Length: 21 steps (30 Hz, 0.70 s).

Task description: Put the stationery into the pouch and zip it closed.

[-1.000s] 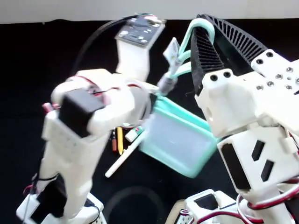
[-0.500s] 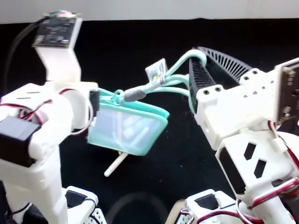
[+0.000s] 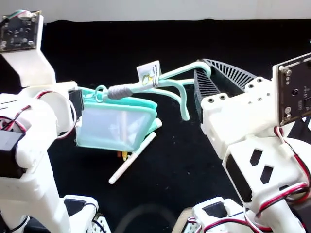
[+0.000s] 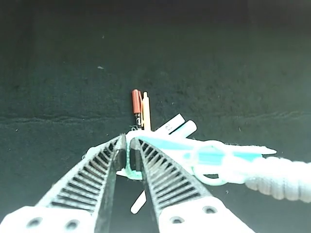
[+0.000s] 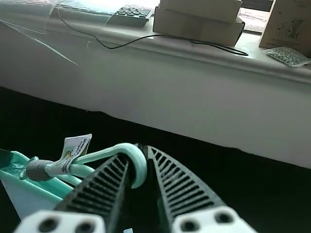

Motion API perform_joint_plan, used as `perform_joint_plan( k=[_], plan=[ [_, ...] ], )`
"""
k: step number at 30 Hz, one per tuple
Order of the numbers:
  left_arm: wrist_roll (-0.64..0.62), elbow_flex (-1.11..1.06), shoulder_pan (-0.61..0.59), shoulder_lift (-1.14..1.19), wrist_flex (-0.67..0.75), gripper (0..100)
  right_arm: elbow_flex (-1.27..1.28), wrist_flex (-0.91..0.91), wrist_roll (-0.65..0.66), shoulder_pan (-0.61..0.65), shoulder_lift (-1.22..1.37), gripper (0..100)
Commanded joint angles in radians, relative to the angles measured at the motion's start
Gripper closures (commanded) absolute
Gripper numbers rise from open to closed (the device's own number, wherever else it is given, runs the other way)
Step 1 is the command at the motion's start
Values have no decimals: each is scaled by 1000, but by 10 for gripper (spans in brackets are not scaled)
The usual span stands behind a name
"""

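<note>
A teal pouch [image 3: 114, 127] with a clear side hangs above the black table between both arms. My left gripper [image 3: 77, 99] is shut on the pouch's end edge [image 4: 127, 162]. My right gripper [image 3: 199, 71] is shut on the teal cord loop [image 5: 137, 162], which runs from the pouch's ring [image 4: 208, 158] past a grey wrap [image 3: 120, 91] and a paper tag [image 3: 148, 73]. A white pen [image 3: 130, 161] lies on the table under the pouch. A red pen [image 4: 136, 104], an orange pen [image 4: 146, 109] and white markers [image 4: 179, 126] lie close together below it.
Both arm bases [image 3: 214, 216] stand at the table's front edge. Behind the table runs a white wall with a sill holding boxes [image 5: 199, 19], a keyboard [image 5: 129, 13] and a cable.
My left arm has swung to the left and carried the pouch with it. The cord is now drawn out longer between the two grippers, and the right gripper sits a little lower.
</note>
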<state>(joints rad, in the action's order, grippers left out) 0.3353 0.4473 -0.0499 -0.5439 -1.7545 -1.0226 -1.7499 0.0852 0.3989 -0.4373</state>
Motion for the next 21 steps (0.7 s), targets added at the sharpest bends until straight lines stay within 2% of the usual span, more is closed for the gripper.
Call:
perform_joint_plan(
  k=[1,12,21],
  plan=[
    [-5,2,-51,-19,-5,993,18,-10,-8,-51,5,992],
    [-3,2,-159,-21,-5,993,366,94,-8,-137,-8,992],
    [-3,1,-226,-21,-5,993,489,139,-8,-188,-8,992]
  ],
)
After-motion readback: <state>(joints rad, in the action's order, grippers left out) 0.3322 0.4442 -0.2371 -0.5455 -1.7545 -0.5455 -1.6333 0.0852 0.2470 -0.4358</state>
